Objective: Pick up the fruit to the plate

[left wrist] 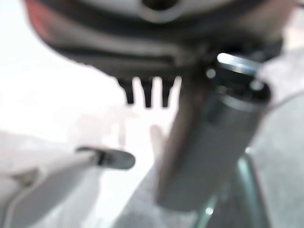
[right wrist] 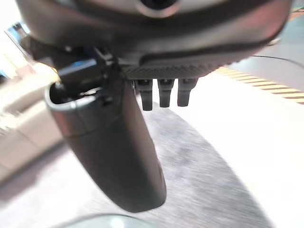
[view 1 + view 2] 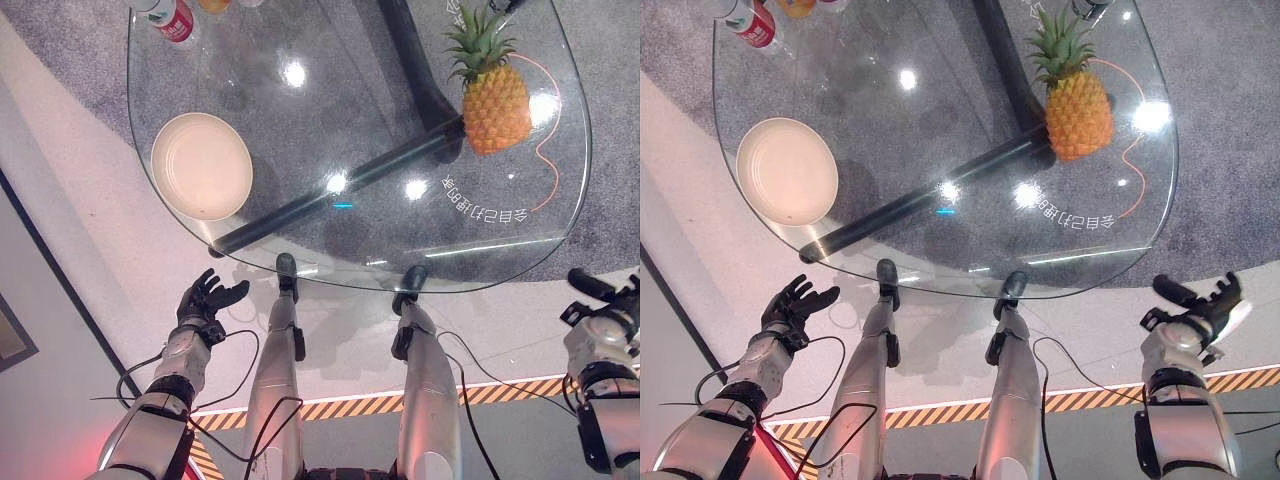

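Note:
A pineapple (image 3: 494,100) with a green crown lies on the glass table (image 3: 400,235) at the right side. A round cream plate (image 3: 201,165) rests on the table's left part, with nothing on it. My left hand (image 3: 205,300) hangs below the table's near edge at the lower left, fingers straight and holding nothing. My right hand (image 3: 1193,305) is low at the right, past the table's near right corner, fingers relaxed and spread, also holding nothing. Both hands are well apart from the pineapple (image 3: 1077,108) and the plate (image 3: 786,171).
A red-labelled bottle (image 3: 170,17) and an orange item (image 3: 214,5) stand at the table's far left edge. A dark bar (image 3: 340,190) runs under the glass. An orange printed line curves beside the pineapple. Yellow-black striped tape (image 3: 330,405) marks the floor.

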Motion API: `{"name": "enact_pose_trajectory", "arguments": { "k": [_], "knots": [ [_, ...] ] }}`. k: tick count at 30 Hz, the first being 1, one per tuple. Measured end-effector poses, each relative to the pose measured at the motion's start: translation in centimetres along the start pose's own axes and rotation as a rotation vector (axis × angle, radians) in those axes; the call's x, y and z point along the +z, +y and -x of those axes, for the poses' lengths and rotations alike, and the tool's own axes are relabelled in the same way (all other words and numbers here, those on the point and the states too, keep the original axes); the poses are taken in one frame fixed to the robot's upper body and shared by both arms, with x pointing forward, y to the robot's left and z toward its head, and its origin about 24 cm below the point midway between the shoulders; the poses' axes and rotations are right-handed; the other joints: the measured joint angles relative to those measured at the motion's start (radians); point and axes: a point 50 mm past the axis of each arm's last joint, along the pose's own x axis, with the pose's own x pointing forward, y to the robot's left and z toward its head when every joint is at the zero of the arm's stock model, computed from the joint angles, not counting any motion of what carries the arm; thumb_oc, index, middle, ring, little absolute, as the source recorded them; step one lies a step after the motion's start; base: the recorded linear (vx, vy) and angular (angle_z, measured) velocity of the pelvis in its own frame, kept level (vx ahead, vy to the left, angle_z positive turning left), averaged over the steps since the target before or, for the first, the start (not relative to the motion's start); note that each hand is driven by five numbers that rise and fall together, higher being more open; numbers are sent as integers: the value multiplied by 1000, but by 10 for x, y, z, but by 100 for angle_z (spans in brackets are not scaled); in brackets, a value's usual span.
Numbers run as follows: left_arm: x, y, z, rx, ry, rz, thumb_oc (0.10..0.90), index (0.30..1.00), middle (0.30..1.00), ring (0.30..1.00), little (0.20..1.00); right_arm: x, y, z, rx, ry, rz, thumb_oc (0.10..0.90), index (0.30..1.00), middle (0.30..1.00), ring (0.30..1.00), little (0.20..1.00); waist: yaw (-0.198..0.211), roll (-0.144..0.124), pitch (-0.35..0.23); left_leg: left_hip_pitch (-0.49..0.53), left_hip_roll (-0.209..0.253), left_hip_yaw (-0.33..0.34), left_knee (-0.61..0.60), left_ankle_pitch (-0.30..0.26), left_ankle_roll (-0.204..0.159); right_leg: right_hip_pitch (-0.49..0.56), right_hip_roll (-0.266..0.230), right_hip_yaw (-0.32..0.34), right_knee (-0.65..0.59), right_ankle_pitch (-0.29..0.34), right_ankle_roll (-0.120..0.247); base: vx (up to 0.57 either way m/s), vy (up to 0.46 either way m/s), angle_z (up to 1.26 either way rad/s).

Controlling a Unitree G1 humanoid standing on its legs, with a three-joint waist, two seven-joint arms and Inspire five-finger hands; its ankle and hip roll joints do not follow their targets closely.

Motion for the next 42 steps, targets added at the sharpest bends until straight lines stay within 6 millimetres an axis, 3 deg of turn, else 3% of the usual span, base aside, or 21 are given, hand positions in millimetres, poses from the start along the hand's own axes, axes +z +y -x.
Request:
{"name": "enact_pose_trajectory", "arguments": {
  "k": [6,11,17,24,33,42],
  "knots": [
    [2,3,0,5,-4,-5,800,900,900,900,900,38,11,-2,-81,-99,-114,800,900,900,900,900,5,0,0,0,-2,-1,0,0,0,1,-2,-1,0,0,0,1,5,0],
    [1,2,0,0,-2,-11,800,900,900,900,900,72,26,7,-80,-222,-247,800,900,900,900,900,3,0,0,-3,-8,-1,0,0,0,-1,-4,-2,-1,0,0,-1,48,0],
    [1,-4,1,-28,-9,-20,800,900,900,900,900,125,61,48,67,-490,-332,800,900,900,900,900,-1,0,0,-20,-10,2,-3,0,1,-21,-5,0,-1,0,0,-7,64,-1],
    [-7,-3,3,-24,6,-5,800,900,900,900,900,162,83,99,263,-715,-357,800,900,900,900,900,4,1,1,-23,-18,1,-8,-1,3,-26,-14,0,-2,-2,1,-3,30,2],
    [-20,-3,8,-25,23,-3,800,900,900,900,900,158,103,130,434,-746,-269,800,900,900,900,900,6,2,1,-21,-22,3,-8,-1,5,-26,-19,1,-1,-2,1,0,0,0],
    [-30,-15,11,-50,32,14,800,900,900,900,900,146,118,141,536,-724,-177,800,900,900,900,900,11,9,5,-17,-21,6,-9,0,6,-26,-20,2,2,-2,1,0,3,0]
  ]
}}
